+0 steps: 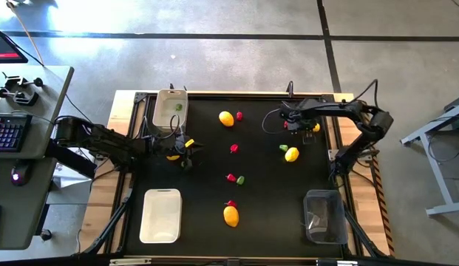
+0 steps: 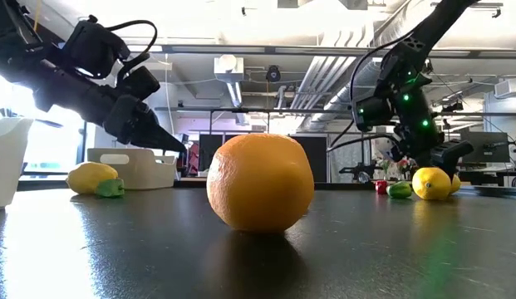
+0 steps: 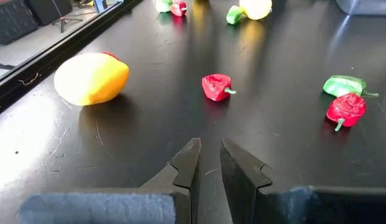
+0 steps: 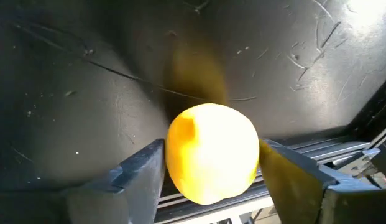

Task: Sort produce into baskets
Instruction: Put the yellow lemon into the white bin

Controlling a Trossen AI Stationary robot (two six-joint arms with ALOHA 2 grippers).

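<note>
My right gripper [image 4: 211, 165] hangs over the table's far right corner, pointing steeply down, its open fingers on either side of a yellow lemon [image 4: 212, 152] that rests on the black mat [image 1: 315, 127]. My left gripper [image 3: 210, 149] waits low at the mat's left side [image 1: 186, 145], open by a narrow gap with nothing in it. Loose produce lies across the mat: a lemon [image 1: 226, 118] beside a red piece [image 1: 239, 115], a red piece [image 1: 233, 148], a lemon [image 1: 291, 154] beside a green piece [image 1: 284, 148], a red [image 1: 230, 177] and green [image 1: 241, 179] pair, and a near lemon [image 1: 230, 216]. My right gripper comes at the lemon from above, slanting down, one finger [image 4: 146, 165] close beside each of the lemon's two sides [image 4: 174, 155]. Whether the fingers touch the lemon, I cannot tell. The lemon lies on the mat.
A beige-white tub [image 1: 170, 109] stands at the far left, a white tray [image 1: 160, 215] at the near left, a transparent bin [image 1: 324, 216] at the near right. The table's metal rail [image 4: 317, 146] runs right beside the lemon under my right gripper.
</note>
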